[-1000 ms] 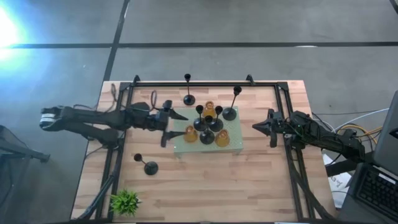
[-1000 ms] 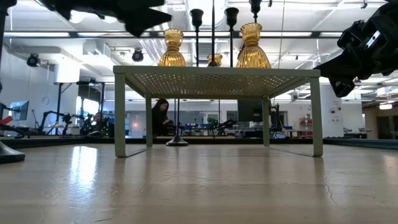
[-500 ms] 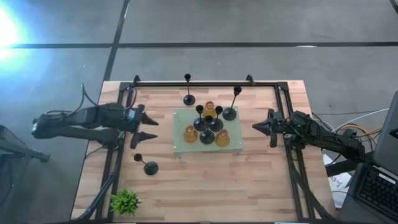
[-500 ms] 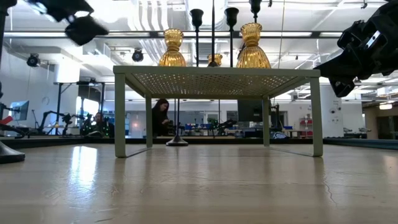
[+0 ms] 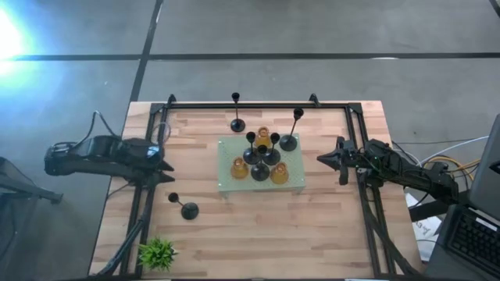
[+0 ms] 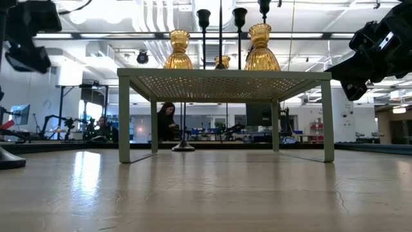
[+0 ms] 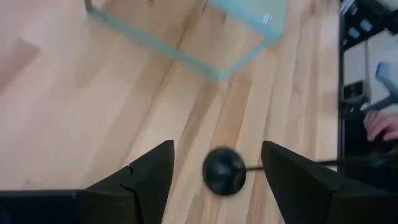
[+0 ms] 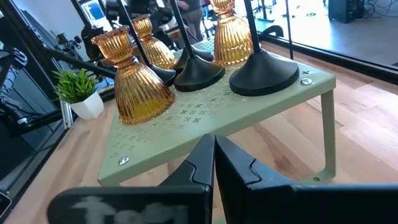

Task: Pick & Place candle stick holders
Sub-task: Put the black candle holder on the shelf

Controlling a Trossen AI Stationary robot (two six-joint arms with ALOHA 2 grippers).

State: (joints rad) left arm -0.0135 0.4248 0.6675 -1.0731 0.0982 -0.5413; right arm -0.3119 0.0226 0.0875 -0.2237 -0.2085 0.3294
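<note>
Candle stick holders [image 5: 260, 160]: clustered on pale green stand [image 5: 226, 186], frame centre; two black ones apart on table [image 5: 234, 226].
Left hand [image 5: 166, 166]: fingers spread, empty, left of stand.
Right hand [image 5: 322, 158]: fingers pressed together, empty, right of stand.

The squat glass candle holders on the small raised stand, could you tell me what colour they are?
Amber-orange ribbed glass candle holders, clearest in the right wrist view.

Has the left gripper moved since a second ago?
Yes. The left gripper has pulled back from the pale green stand toward the table's left edge, fingers open.
</note>
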